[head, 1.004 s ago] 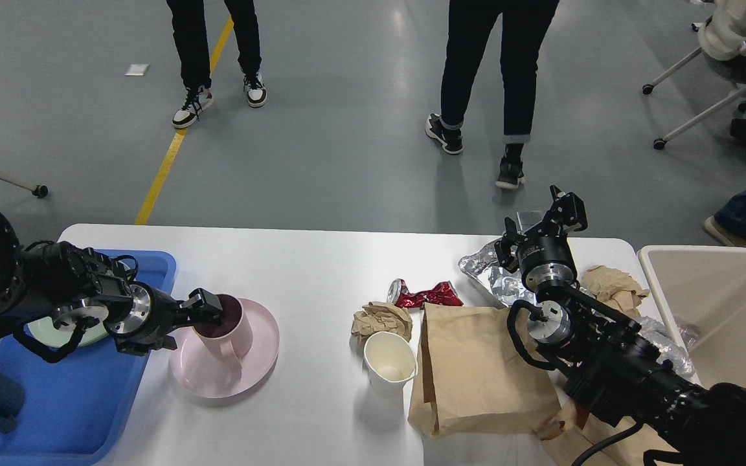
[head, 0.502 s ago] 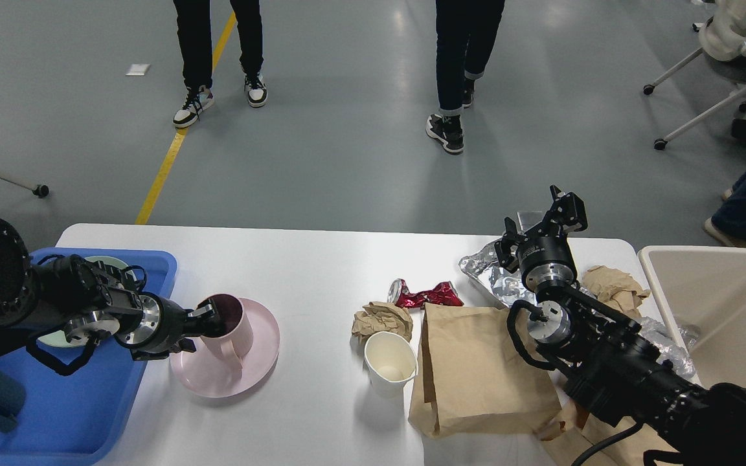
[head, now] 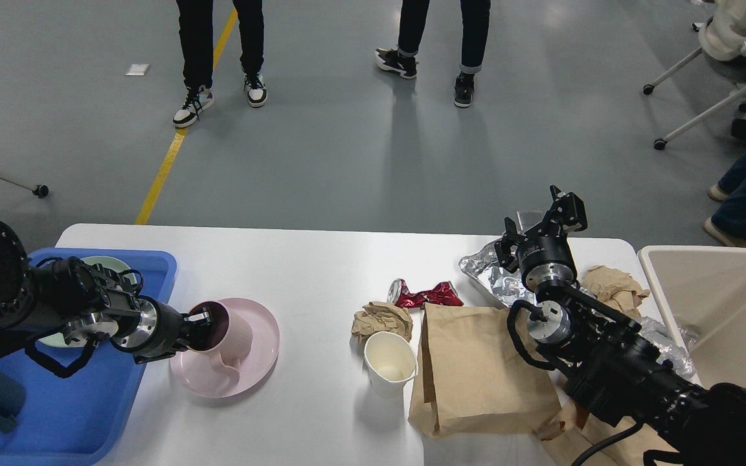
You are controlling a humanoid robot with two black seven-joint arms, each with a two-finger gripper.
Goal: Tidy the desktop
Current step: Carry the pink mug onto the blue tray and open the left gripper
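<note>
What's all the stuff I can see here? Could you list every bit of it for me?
desktop: 1, white, centre
tray: 1, blue, left
mug: 1, pink, tilted on plate
plate: 1, pink, beside tray
paper cup: 1, white, middle
crushed can: 1, red, middle
paper bag: 1, brown, right
foil: 1, silver, right
bin: 1, beige, far right
left gripper: black, jaws on mug rim
right gripper: black, raised

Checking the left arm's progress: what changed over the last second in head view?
The left gripper, fingers clamped on the pink mug rim, pulled back toward the blue tray, tipping the mug left on the pink plate; it stood upright before. The person behind the table walked farther off. The right gripper, paper bag, paper cup, crushed red can and desktop are unchanged.
</note>
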